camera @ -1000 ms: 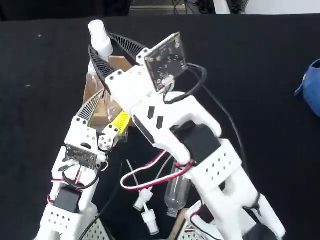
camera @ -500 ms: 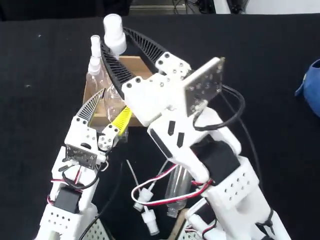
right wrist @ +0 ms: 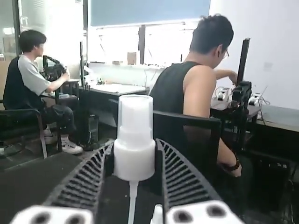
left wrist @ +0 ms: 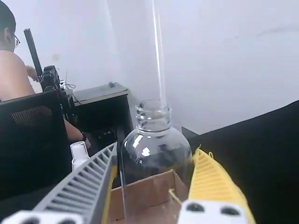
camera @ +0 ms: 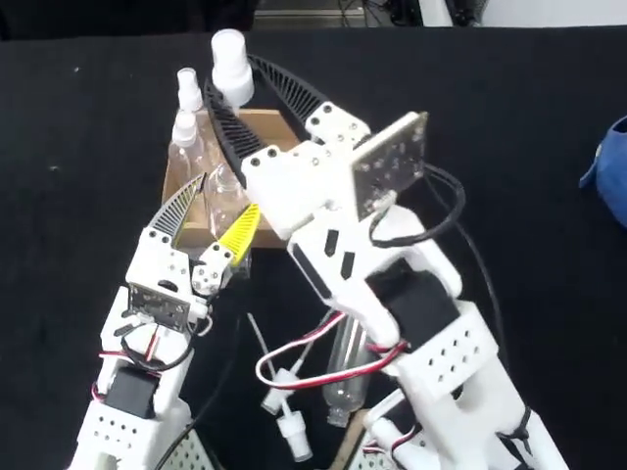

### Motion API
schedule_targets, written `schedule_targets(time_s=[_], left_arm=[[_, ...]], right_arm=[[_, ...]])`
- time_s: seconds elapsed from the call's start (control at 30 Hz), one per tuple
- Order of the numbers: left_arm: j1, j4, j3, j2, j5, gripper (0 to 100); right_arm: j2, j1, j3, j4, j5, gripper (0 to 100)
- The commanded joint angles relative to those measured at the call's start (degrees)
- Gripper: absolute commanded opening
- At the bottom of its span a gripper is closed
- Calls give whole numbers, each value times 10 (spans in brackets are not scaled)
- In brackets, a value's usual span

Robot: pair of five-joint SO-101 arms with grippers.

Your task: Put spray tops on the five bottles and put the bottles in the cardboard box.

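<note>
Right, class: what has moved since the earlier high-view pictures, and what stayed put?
The right gripper, shut on a spray top, swung rightward across the high view, uncovering capped bottles in the cardboard box. The left gripper stayed put, holding the open bottle; the loose bottle lay unmoved.

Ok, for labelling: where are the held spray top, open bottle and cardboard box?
spray top [right wrist: 134, 140], right wrist view, white collar.
open bottle [left wrist: 156, 149], left wrist view, glass shoulder.
cardboard box [camera: 266, 127], high view, far wall.

Looks like office/lab: big windows, desks w/ gear, mesh office chair, black-covered table.
</note>
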Motion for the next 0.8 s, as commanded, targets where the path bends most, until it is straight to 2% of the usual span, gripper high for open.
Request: schedule_targets(time_s=[0.0, 0.4, 0.6, 0.77], left_arm=[[4, -13, 14, -8, -5, 30], [4, -14, 14, -8, -6, 30], [4, -15, 14, -8, -6, 30], [4, -15, 14, -8, -7, 30]], right_arm=[[-18, 11, 12, -17, 5, 11], [-118, 9, 167, -13, 4, 11], [-138, 7, 200, -11, 4, 15], [-138, -45, 193, 15, 4, 132]])
